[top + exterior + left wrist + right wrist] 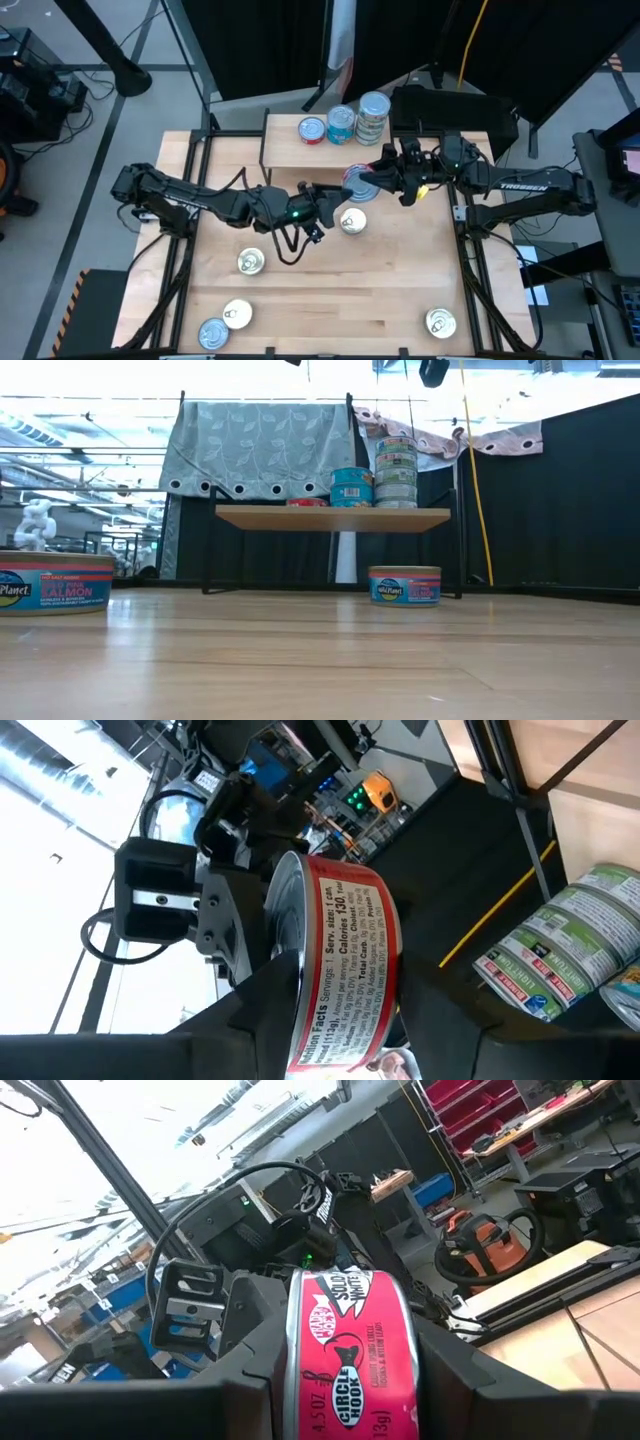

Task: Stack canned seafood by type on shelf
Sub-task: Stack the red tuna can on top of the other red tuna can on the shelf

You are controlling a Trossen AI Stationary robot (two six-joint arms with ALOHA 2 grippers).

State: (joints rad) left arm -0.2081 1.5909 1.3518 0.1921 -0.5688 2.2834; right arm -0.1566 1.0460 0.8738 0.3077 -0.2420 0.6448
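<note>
A red-sided tin [358,185] hangs in the air just in front of the shelf [290,152], between my two grippers. My right gripper [380,180] comes from the table's right and is shut on it. My left gripper [338,196] comes from the left, and its fingers close on the same tin [345,970]. On the shelf stand a single red-sided tin [312,129], a blue stack [341,122] and a taller green stack [373,115]. Another tin [352,222] rests flat on the table below the grippers. My left gripper has the red-sided tin between its two fingers, one against the bare metal face [285,955] and one at the opposite face. The fingers come level from the table's left. The tin is tilted, clear of the table. My right gripper pinches the same tin across its height, a finger [250,1365] on each flat face, with the red label [350,1350] showing between them. It comes about level from the table's right, opposite my left gripper. The tin stays clear of the table.
Loose tins lie on the table: one at centre left [250,262], two at the near left [237,315] [212,333] and one at the near right [440,322]. The shelf's left end [260,518] is bare. Black frame rails run along both table sides.
</note>
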